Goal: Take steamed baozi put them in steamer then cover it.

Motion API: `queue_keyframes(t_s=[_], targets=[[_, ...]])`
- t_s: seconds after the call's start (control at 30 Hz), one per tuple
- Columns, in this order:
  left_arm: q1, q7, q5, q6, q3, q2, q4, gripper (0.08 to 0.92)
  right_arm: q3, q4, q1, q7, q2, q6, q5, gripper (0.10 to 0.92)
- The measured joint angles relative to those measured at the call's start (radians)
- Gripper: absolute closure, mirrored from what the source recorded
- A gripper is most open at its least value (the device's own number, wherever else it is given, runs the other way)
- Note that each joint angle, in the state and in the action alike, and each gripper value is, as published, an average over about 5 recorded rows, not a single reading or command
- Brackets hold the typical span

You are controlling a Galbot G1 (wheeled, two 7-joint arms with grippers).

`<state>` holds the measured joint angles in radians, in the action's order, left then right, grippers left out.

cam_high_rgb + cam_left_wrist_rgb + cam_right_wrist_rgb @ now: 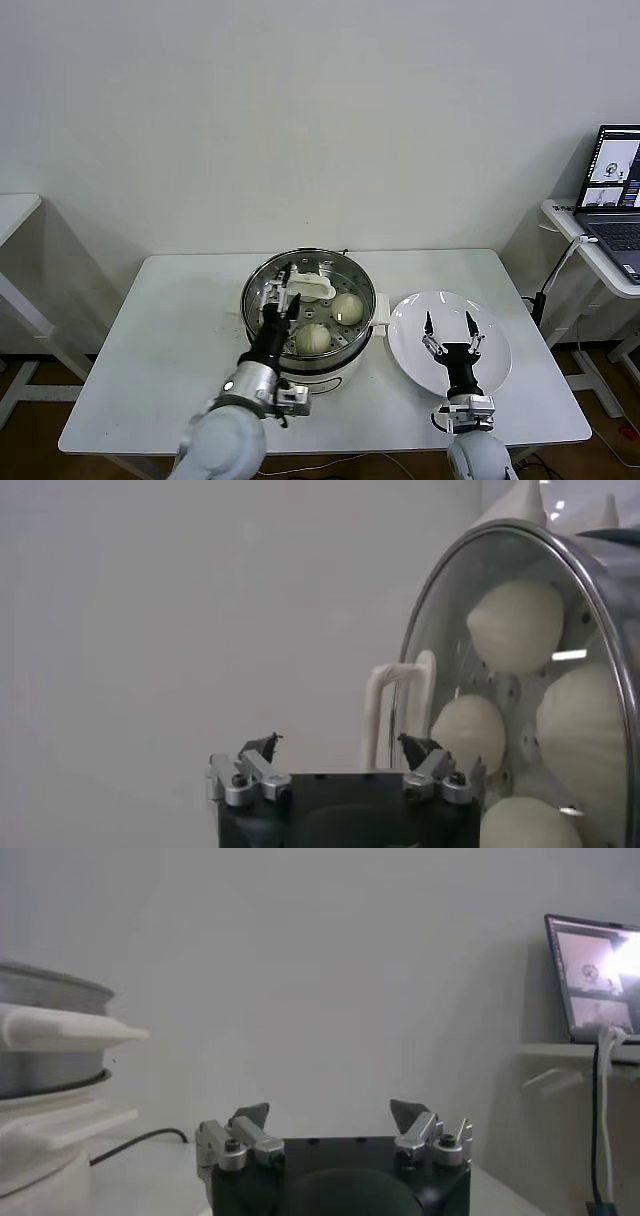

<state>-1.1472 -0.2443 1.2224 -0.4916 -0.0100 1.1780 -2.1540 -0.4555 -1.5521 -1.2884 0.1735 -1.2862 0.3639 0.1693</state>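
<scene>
The steamer [350, 372] stands mid-table, a shiny steel pot on a white base. The cover [355, 283], a clear glass lid with a cream-white bar handle [312, 287], lies on top of it. Through the glass I see the steamed baozi [347, 307]. In the left wrist view several baozi [515, 626] show behind the cover [440, 640]. My left gripper [281, 297] [340, 745] is open just beside the handle [400, 708], holding nothing. My right gripper [448, 325] [328, 1114] hangs open and empty over a white plate [410, 322].
The white table [170, 330] carries the steamer and the plate. A laptop [615, 185] [594, 978] sits on a side table at the far right. Part of another white table [15, 215] shows at the left. The steamer's side [45, 1033] and a cable lie near my right gripper.
</scene>
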Motion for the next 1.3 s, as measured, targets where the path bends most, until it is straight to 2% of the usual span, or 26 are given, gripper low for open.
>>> queue_keyframes(t_s=[0.23,0.4,0.53,0.87,1.3], targets=[[-0.105,0.134,-0.274,0.090,0.195,-0.010,-0.064,0.177,-0.005,-0.048,-0.021,-0.006,0.020,-0.044,0.069,0.203],[-0.190,0.246,-0.560,0.230,0.361,0.018,-0.057,0.177,-0.007,-0.069,-0.035,-0.005,0.031,-0.073,0.105,0.203],[-0.245,0.290,-0.758,0.357,0.466,0.037,-0.015,0.177,-0.004,-0.075,-0.044,-0.003,0.040,-0.092,0.125,0.203],[-0.319,0.272,-1.089,0.628,0.610,0.081,0.139,0.177,-0.008,-0.081,-0.048,-0.012,0.059,-0.125,0.169,0.203],[-0.342,0.239,-1.241,0.757,0.661,0.105,0.228,0.177,-0.005,-0.086,-0.056,-0.014,0.052,-0.131,0.180,0.203]])
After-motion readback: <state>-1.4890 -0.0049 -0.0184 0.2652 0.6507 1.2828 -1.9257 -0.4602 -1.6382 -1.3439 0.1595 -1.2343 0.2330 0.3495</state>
